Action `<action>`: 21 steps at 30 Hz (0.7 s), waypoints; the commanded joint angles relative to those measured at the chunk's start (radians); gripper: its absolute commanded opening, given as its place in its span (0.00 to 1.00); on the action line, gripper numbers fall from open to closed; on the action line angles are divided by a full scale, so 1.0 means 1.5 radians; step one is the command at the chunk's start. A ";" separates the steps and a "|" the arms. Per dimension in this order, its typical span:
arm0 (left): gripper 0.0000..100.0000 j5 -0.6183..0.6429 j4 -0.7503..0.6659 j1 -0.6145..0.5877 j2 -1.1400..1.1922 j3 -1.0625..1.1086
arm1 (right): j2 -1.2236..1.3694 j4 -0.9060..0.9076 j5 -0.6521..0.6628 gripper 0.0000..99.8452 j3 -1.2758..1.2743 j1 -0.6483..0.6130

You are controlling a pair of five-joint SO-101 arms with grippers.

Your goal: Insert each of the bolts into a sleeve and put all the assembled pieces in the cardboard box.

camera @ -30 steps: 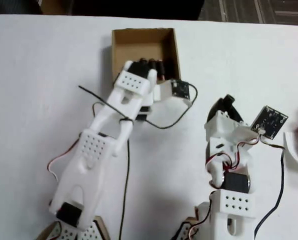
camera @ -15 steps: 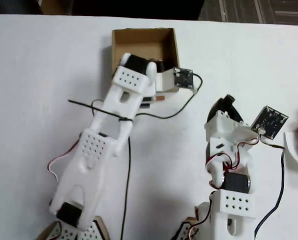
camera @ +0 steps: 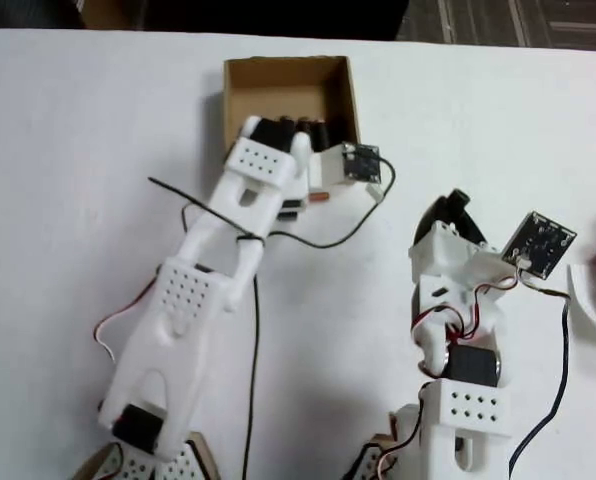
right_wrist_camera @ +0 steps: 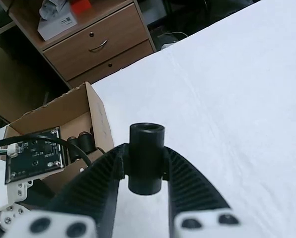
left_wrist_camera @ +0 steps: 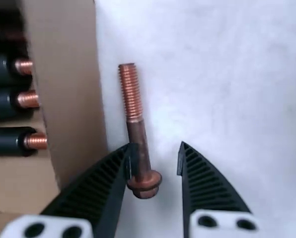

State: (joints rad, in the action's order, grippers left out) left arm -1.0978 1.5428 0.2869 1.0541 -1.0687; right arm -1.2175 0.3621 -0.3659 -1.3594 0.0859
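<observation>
as i look down the left wrist camera, the left gripper point(left_wrist_camera: 155, 146) has its jaws spread apart, with a copper bolt point(left_wrist_camera: 137, 131) lying flat on the white table point(left_wrist_camera: 227, 74) between them. the bolt's shank sits close against one finger; i cannot tell whether they touch. the other finger stands clear of it. the bolt lies just outside the wall of the cardboard box point(left_wrist_camera: 63, 99), roughly parallel to it, threaded end pointing away from the gripper. inside the box i see three assembled pieces point(left_wrist_camera: 11, 141), dark tubes with copper ends poking out. the right gripper point(right_wrist_camera: 144, 151) is clamped on a black sleeve point(right_wrist_camera: 147, 134), held upright with its bore facing up, above the table and apart from the box. from the high camera, the left arm point(camera: 193, 290) stretches to the box's near side.
</observation>
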 commanded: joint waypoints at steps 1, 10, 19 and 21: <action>0.16 -0.004 -0.004 -0.007 -0.020 0.008 | -0.021 -0.015 0.003 0.02 0.007 0.004; 0.15 -0.005 -0.003 -0.008 -0.020 0.053 | -0.021 -0.015 0.003 0.02 0.007 0.004; 0.03 -0.008 0.023 -0.008 -0.020 0.094 | -0.021 -0.015 0.003 0.02 0.007 0.004; 0.06 -0.007 0.030 -0.008 -0.020 0.094 | -0.021 -0.015 0.003 0.02 0.007 0.004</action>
State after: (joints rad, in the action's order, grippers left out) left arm -1.0994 1.5459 0.2915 1.0326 -0.9521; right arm -1.2175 0.3621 -0.3659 -1.3594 0.0859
